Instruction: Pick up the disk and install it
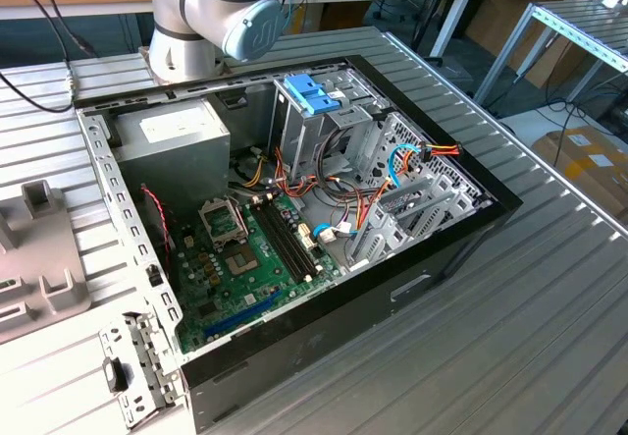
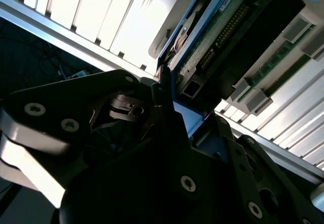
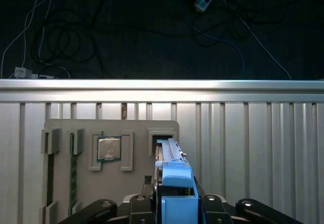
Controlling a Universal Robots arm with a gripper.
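Note:
In the first wrist view the disk (image 3: 177, 181) stands on edge, its light-blue carrier and blue end tab toward the camera. Its far end reaches a slot of the grey parts tray (image 3: 66, 188). My gripper (image 3: 177, 206) is shut on the carrier, with a dark finger against each side of it. The second wrist view shows the green circuit-board face of the disk (image 2: 223, 27) and its blue edge running out between the black fingers (image 2: 159, 90) of the gripper (image 2: 190, 113). I cannot tell whether the disk is lifted clear of the slot.
The tray also holds a processor chip (image 3: 109, 148) and memory sticks (image 3: 49, 173). The table edge (image 3: 162, 85) lies just beyond it, with cables on the floor. In the exterior view the open computer case (image 1: 471, 229) has a drive cage with blue carriers (image 1: 312, 93); the tray (image 1: 39, 258) sits at that view's left.

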